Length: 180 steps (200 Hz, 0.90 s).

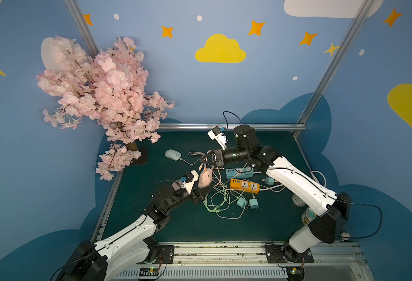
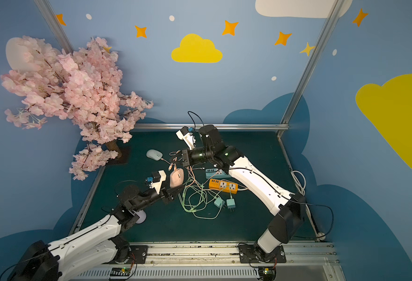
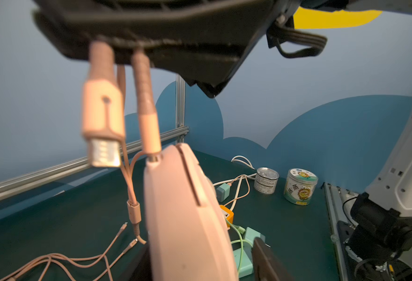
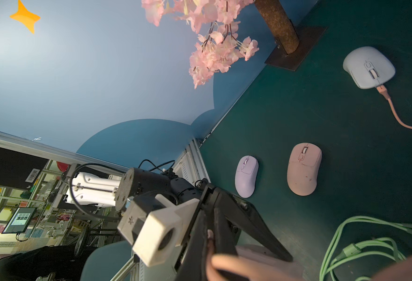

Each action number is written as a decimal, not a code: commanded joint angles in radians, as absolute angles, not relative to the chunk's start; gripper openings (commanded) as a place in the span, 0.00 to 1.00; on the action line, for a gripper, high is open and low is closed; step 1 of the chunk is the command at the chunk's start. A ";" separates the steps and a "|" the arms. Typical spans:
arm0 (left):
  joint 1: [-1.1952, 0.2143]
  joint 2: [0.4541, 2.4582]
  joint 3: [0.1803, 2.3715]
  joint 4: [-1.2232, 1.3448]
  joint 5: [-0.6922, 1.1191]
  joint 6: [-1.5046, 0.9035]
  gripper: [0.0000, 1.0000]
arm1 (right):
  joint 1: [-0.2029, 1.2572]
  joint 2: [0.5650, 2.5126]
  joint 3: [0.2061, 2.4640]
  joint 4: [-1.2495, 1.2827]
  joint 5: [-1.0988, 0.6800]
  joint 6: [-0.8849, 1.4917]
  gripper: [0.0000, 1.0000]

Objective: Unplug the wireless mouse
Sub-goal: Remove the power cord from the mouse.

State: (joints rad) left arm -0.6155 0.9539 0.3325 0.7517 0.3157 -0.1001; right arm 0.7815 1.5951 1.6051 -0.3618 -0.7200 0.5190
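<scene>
A pink wireless mouse [image 1: 205, 178] [image 2: 176, 177] [image 3: 188, 219] stands on edge between the fingers of my left gripper [image 1: 206, 185] [image 3: 200, 258]. The jaws are open, and one finger [image 3: 263, 258] stands apart from the mouse's side. Just above it, my right gripper [image 1: 209, 160] [image 2: 180, 158] is shut on a pink multi-plug cable [image 3: 149, 126]. One plug of that cable sits at the mouse's front port with its metal tip showing. A second, wider plug [image 3: 104, 146] hangs free beside it. The right wrist view shows only blurred pink at its lower edge.
A grey mouse [image 1: 172, 154] [image 4: 369, 68] with a pink cable plugged in lies at the back. A second pink mouse [image 4: 303, 169] and a lilac one [image 4: 246, 176] lie near the left arm. Green cables [image 1: 220, 202], an orange power strip [image 1: 245, 186], adapters, two cans [image 3: 265, 180] and a blossom tree [image 1: 103, 97] crowd the mat.
</scene>
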 commanded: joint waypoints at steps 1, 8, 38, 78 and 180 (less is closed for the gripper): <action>-0.613 0.958 0.335 0.773 0.323 -0.094 0.64 | 0.806 1.620 1.661 -0.327 -0.752 0.533 0.00; -0.614 0.956 0.334 0.773 0.320 -0.095 0.63 | 0.813 1.626 1.668 -0.326 -0.753 0.535 0.00; -0.614 0.938 0.328 0.775 0.319 -0.094 0.57 | 0.830 1.648 1.687 -0.331 -0.758 0.537 0.00; -0.616 0.900 0.322 0.742 0.304 -0.086 0.37 | 0.833 1.658 1.690 -0.334 -0.753 0.534 0.00; -0.616 0.875 0.320 0.677 0.257 -0.083 0.29 | 0.776 1.614 1.818 -0.534 -0.604 0.354 0.00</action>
State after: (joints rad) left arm -0.6159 0.8944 0.3290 0.7189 0.2768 -0.0937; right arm 0.8284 1.6566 1.7523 -0.5320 -0.7021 0.4332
